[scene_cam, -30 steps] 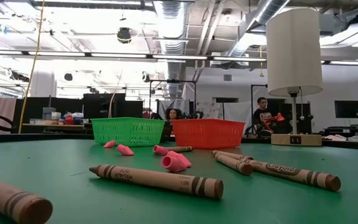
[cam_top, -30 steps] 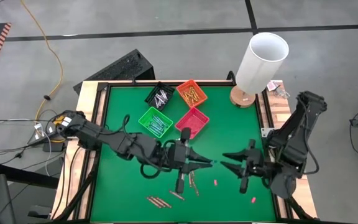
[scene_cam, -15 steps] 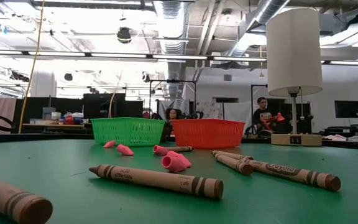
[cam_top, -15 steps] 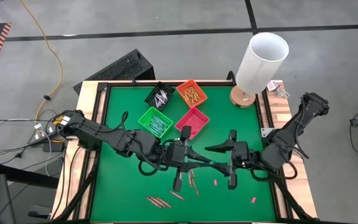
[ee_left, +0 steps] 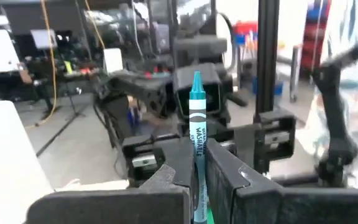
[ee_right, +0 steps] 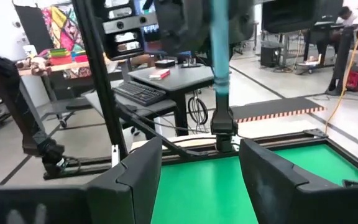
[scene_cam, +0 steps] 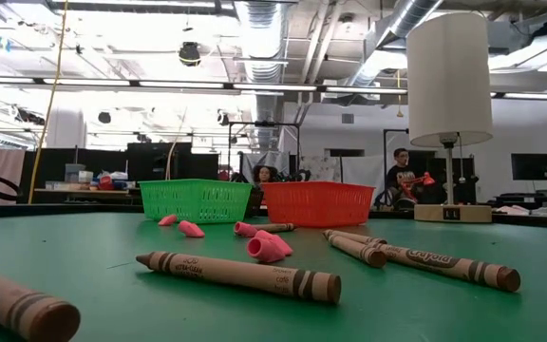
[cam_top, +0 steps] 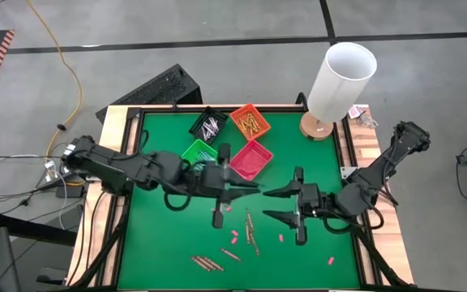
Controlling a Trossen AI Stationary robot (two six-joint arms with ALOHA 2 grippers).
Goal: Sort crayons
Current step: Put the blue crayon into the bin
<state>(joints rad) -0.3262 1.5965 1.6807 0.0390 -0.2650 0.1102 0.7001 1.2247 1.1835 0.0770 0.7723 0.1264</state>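
Now my left gripper (cam_top: pixel 250 188) sits at the centre of the high view, just below the pink bin (cam_top: pixel 251 159), with its fingers pressed onto a teal crayon (ee_left: pixel 197 134). In the left wrist view this crayon stands straight up between the dark fingers (ee_left: pixel 229 177), tip pointing away from me. My right gripper (cam_top: pixel 272 204) is right of centre, facing the left one, with its fingers spread wide and nothing between them; in its wrist view the teal crayon (ee_right: pixel 219 43) hangs in front of it.

Other crayons (cam_top: pixel 251 230) lie loose on the green table (cam_top: pixel 156 235) in the lower middle, with small pink bits (cam_top: pixel 234 236) among them.

I judge a crayon to be very light, stiff but easy to snap, and its paper gives some grip. It rolls easily, so I should take it at the middle, across the wrapper.
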